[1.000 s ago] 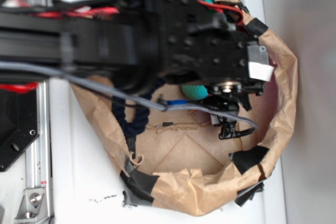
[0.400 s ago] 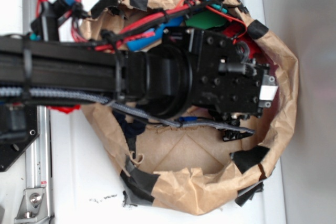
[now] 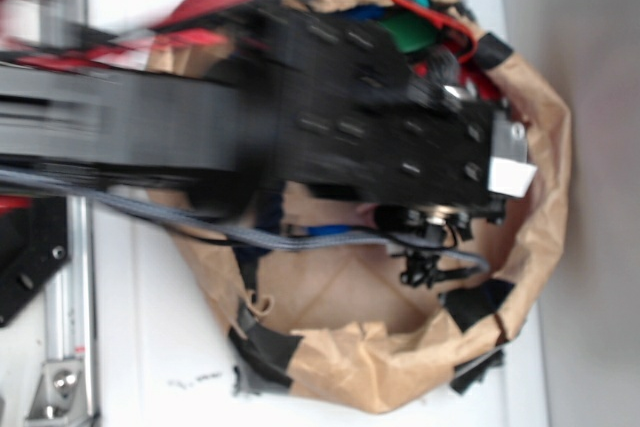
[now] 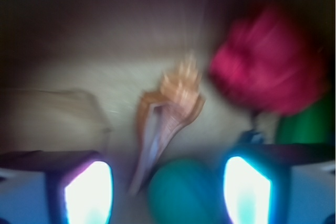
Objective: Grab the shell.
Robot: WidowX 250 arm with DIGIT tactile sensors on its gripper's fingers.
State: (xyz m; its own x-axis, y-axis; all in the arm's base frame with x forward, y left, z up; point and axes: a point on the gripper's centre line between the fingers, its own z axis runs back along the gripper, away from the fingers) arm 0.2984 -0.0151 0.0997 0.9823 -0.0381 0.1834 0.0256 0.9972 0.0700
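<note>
The gripper (image 4: 167,182) hangs wide open and empty, and the shell (image 4: 169,115) lies ahead between its fingers (image 4: 88,192) — long point toward the camera — beside the teal ball (image 4: 184,195).

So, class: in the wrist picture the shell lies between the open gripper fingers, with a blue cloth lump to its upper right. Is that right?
One detail is wrong: the cloth lump is red, not blue. The wrist view shows it up and to the right of the shell, which does sit between the two fingers of the open gripper.
</note>
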